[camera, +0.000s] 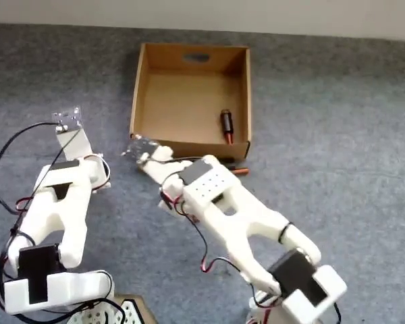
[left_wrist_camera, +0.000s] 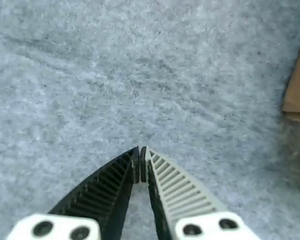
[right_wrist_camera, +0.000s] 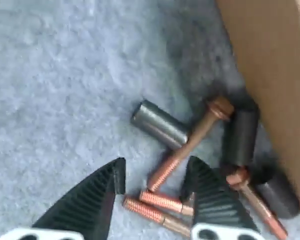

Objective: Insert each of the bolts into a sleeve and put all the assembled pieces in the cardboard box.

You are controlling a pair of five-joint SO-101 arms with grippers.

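The cardboard box (camera: pixel 140 81) stands at the back centre with one dark sleeve with a copper bolt in it (camera: pixel 226 125) lying inside, near its front right. In the right wrist view my right gripper (right_wrist_camera: pixel 157 176) hangs open over a heap beside the box wall (right_wrist_camera: pixel 270 60): a long copper bolt (right_wrist_camera: pixel 190 145) points between the fingers, two more bolts (right_wrist_camera: pixel 157 202) lie under them, and three dark sleeves (right_wrist_camera: pixel 160 125) (right_wrist_camera: pixel 240 135) (right_wrist_camera: pixel 277 192) lie around. From above, this gripper (camera: pixel 140 152) is at the box's front left corner. My left gripper (left_wrist_camera: pixel 141 156) is shut and holds nothing, over bare carpet left of the box.
Grey carpet covers the whole table. One copper bolt (camera: pixel 239 171) pokes out by the box's front right corner. The box's corner (left_wrist_camera: pixel 297 85) edges into the left wrist view. Red and black cables trail along both arms.
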